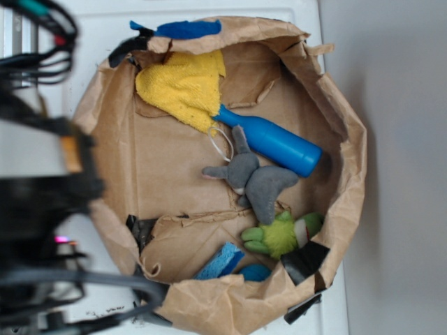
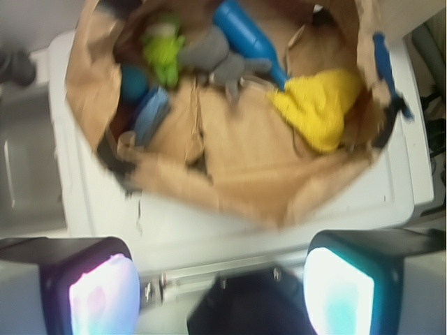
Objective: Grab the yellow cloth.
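The yellow cloth (image 1: 183,88) lies bunched inside the brown paper bag nest (image 1: 349,167), at about 11 o'clock within the bag in the exterior view, resting against the bag's wall. Its lower corner touches the neck of the blue bottle (image 1: 276,142), which lies on its side pointing from the cloth toward 4 o'clock. A gray plush toy (image 1: 253,180) sits just below the bottle near the bag's center, and a lime-green plush toy (image 1: 281,234) lies at about 5 o'clock, with a blue sponge (image 1: 220,262) beside it at 6 o'clock. In the wrist view the gripper (image 2: 223,293) is released: its two fingers (image 2: 101,293) stand wide apart at the frame's bottom edge with nothing between them (both blurred). The cloth appears there at about 1 o'clock, well apart from the fingers. The bag rests on a white surface (image 2: 230,223).
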Controlling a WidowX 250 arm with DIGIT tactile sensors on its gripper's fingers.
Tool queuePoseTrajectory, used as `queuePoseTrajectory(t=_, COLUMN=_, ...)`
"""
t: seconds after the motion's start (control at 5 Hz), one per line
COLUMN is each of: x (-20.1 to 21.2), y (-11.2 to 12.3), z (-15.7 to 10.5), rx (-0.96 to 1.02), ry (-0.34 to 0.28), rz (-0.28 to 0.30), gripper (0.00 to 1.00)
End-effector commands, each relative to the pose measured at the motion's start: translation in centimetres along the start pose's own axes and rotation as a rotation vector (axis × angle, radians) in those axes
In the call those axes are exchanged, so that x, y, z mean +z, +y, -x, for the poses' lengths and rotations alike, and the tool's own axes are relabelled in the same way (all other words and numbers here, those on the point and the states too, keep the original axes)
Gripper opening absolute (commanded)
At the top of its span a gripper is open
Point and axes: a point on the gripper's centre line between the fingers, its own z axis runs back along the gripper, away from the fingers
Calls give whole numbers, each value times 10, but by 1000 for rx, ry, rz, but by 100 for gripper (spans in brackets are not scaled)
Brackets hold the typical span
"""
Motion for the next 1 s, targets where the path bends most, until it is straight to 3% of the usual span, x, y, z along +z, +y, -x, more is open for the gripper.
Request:
queuePoseTrajectory(t=0.0, x=-15, y=11, z=-79, rx=144, ry=-7, rz=6, gripper=100)
queuePoseTrajectory(t=0.2, x=-8, y=26, z=-74, rx=398, ry=-204, rz=-82, gripper=100)
queuePoseTrajectory(t=0.4, x=0, y=40, z=-39, rx=649, ry=-298, rz=-128, gripper=100)
queuePoseTrajectory(t=0.6, x=1, y=38, z=-20, rx=890, ry=-266, rz=-196, gripper=100)
queuePoseTrajectory(t=0.8, x=1, y=38, z=-20, rx=890, ry=-266, rz=-196, gripper=100)
